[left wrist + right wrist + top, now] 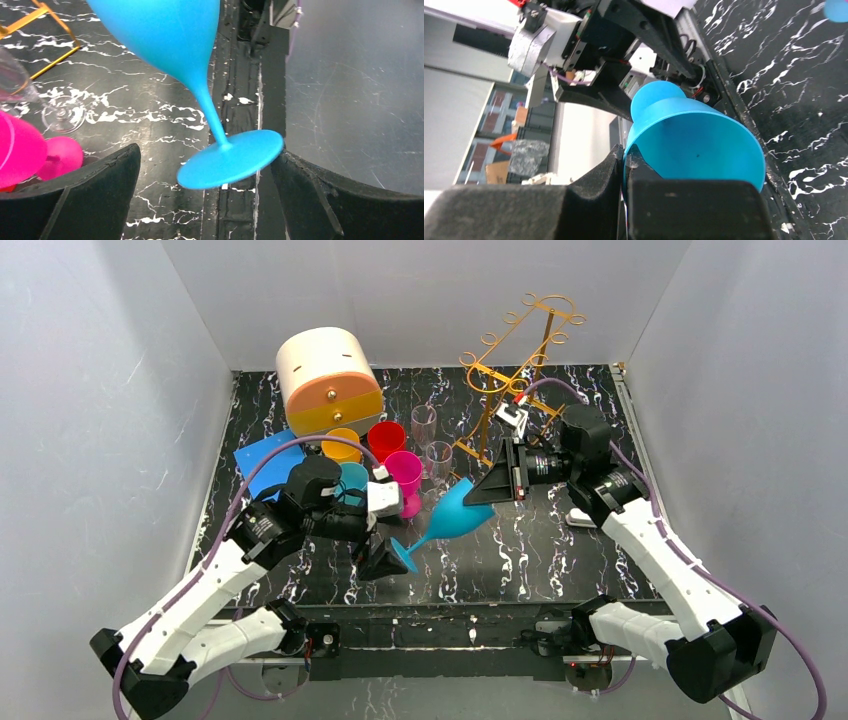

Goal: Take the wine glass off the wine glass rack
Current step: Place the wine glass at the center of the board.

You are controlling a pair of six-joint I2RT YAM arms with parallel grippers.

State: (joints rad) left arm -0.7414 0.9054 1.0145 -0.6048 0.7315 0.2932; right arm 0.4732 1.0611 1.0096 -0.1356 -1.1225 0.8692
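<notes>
Right gripper (624, 167) is pinched shut on the rim of the blue wine glass (455, 512), held tilted off the wine glass rack (505, 375) with its foot between the wide-open left gripper (383, 558); seemingly light, smooth plastic, it may slip, so the stem suits better.
</notes>
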